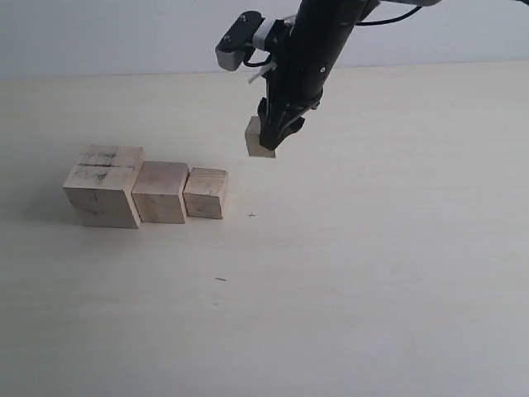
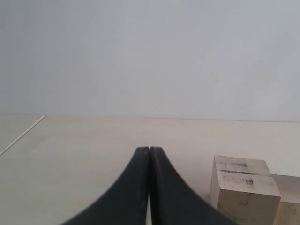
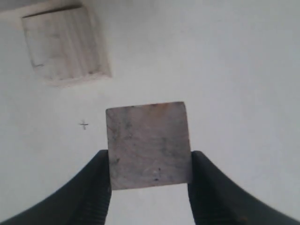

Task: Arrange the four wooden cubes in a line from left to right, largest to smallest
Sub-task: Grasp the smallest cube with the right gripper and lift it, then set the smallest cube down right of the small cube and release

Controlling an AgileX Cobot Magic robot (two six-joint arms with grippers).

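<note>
Three wooden cubes stand in a touching row on the table: the largest cube (image 1: 103,185) with dark smudges at the left, a medium cube (image 1: 160,192) beside it, then a smaller cube (image 1: 206,193). The smallest cube (image 1: 259,139) hangs in the air, up and to the right of the row, with my right gripper (image 1: 273,132) shut on it. In the right wrist view the smallest cube (image 3: 148,145) sits between the black fingers (image 3: 96,187), and the smaller cube (image 3: 65,43) lies at the upper left. My left gripper (image 2: 149,151) is shut and empty, well away from the largest cube (image 2: 243,190).
A small cross mark (image 1: 251,216) is drawn on the pale table (image 1: 372,273) just right of the row. A short dark mark (image 1: 221,279) lies nearer the front. A plain light wall backs the table.
</note>
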